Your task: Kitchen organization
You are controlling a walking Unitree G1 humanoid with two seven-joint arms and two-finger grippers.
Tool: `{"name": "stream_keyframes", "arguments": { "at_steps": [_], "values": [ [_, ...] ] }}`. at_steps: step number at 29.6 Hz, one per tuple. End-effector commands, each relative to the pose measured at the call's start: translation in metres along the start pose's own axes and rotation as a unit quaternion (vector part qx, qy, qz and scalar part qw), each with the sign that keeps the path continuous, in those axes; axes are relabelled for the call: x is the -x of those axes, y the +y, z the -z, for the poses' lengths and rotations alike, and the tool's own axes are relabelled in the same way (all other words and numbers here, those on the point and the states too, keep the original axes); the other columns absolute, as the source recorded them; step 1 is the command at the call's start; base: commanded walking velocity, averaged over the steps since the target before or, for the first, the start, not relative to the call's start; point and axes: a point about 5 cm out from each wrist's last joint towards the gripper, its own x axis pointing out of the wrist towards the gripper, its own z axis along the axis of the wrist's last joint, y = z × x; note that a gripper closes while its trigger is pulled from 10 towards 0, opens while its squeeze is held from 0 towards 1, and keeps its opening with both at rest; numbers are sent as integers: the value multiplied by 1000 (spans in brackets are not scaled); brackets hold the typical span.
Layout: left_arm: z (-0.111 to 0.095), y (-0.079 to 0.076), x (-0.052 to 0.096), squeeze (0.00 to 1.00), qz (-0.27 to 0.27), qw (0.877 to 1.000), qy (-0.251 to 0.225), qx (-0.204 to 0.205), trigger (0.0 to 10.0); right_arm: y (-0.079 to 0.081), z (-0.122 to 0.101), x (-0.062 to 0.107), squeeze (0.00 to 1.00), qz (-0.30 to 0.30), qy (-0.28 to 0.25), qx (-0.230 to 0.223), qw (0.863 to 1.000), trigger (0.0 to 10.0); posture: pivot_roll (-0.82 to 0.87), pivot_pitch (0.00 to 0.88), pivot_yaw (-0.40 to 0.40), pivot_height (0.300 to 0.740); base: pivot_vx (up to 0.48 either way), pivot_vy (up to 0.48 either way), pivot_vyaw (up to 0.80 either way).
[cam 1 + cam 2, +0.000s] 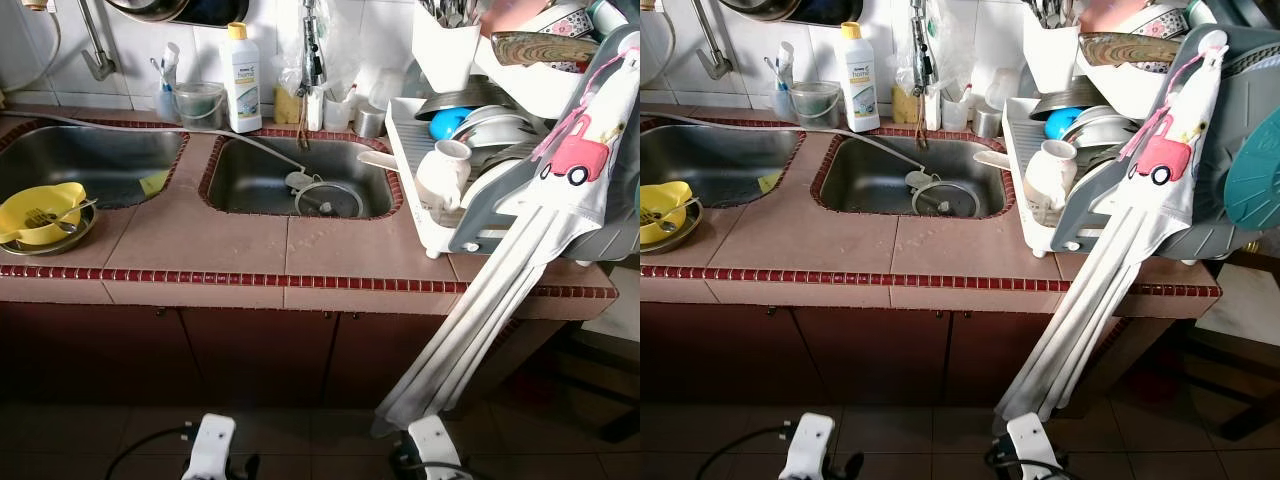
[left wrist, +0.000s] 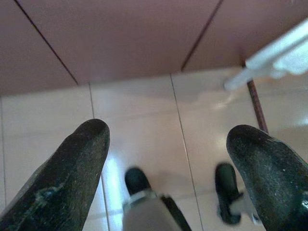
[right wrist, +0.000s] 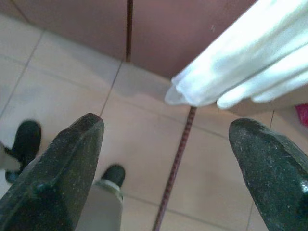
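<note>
Both your end effectors hang low over the floor tiles in front of the cabinet doors, the left end effector and the right end effector each with fingers spread wide and holding nothing. On the desk you have a yellow bowl at 9 o'clock beside the left sink. A white bottle stands at 12 o'clock behind the right sink, and the dish rack sits at 2 o'clock with a white cloth hanging off it toward the floor.

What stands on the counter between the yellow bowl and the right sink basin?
Nothing stands there: between the yellow bowl and the right sink basin, the left eye view shows bare tiled counter.
</note>
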Motion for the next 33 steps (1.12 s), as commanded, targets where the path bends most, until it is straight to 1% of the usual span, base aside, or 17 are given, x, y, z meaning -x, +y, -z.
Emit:
{"name": "stream_keyframes", "arguments": {
  "at_steps": [1, 4, 5, 6, 7, 8, 12, 13, 14, 15, 16, 18, 22, 24, 26, 28, 33],
  "values": [
    [-11, 1, -2, 0, -2, 1000, -28, -11, 10000, -4, -10, -1, 1000, 4, -26, -9, 1000, 10000, -141, 0, -69, 740, 0, 0, 0],
    [-35, 4, -5, 0, 11, 996, -87, 9, 10000, -7, -24, -4, 1000, 7, -59, -15, 998, 10000, -143, 0, -64, 740, 0, 0, 0],
    [-41, 4, -5, 0, 15, 994, -104, 8, 10000, -7, -28, -4, 816, 6, -68, -17, 997, 10000, -144, 0, -62, 740, 0, 0, 0],
    [-51, 4, -6, 0, 24, 991, -130, 7, 10000, -8, -35, -5, 518, 7, -85, -17, 996, 10000, -144, 0, -62, 740, 0, 0, 0],
    [-51, 4, -6, 0, 24, 991, -130, 7, 10000, -8, -35, -5, 518, 7, -85, -17, 996, 10000, -144, 0, -62, 740, 0, 0, 0],
    [-58, 5, -5, 0, 28, 988, -153, 14, 10000, -8, -41, -6, 0, -4, -104, -29, 994, 10000, -144, 0, -62, 740, 0, 0, 0],
    [-69, 5, -1, 0, 34, 979, -202, -2, 10000, -10, -58, -5, 0, -5, -154, -23, 988, 10000, -144, 0, -64, 740, 0, 0, 0],
    [-69, 5, -1, 0, 34, 979, -202, -2, 10000, -10, -58, -5, 0, -5, -154, -23, 988, 10000, -144, 0, -64, 740, 0, 0, 0],
    [-73, 6, 2, 0, 29, 972, -232, -1, 10000, -10, -62, -4, 0, -8, -171, -21, 985, 10000, -146, 0, -66, 740, 0, 0, 0],
    [-73, 5, 4, 0, 41, 968, -246, 15, 10000, -10, -65, -4, 0, -12, -182, -18, 983, 10000, -145, 0, -68, 740, 0, 0, 0],
    [-73, 5, 4, 0, 41, 968, -246, 15, 10000, -10, -65, -4, 0, -12, -182, -18, 983, 10000, -145, 0, -68, 740, 0, 0, 0],
    [-68, 3, 4, 0, 50, 970, -235, 32, 10000, -9, -68, -3, 0, -21, -194, -13, 981, 10000, -142, 0, -71, 740, 0, 0, 0],
    [-55, -3, 2, 0, 31, 978, -205, 0, 10000, -7, -67, -3, 0, -22, -189, -7, 982, 10000, -140, 0, -77, 740, 0, 0, 0],
    [-52, -5, 2, 0, 29, 980, -197, 8, 10000, -7, -66, -4, 0, -22, -185, -8, 982, 10000, -134, 0, -79, 740, 0, 0, 0],
    [-41, -10, -1, 0, 11, 987, -161, 15, 10000, -6, -64, -4, 0, -21, -177, -10, 984, 10000, -138, 0, -82, 740, 0, 0, 0],
    [-36, -13, -2, 0, 9, 989, -149, 21, 10000, -6, -62, -4, 0, -20, -174, -10, 984, 10000, -141, 0, -85, 740, 0, 0, 0],
    [-27, -23, -2, 0, 1, 992, -130, 0, 10000, -8, -60, -3, 0, -20, -175, -8, 984, 10000, -146, 0, -94, 740, 0, 0, 0]
  ]
}}
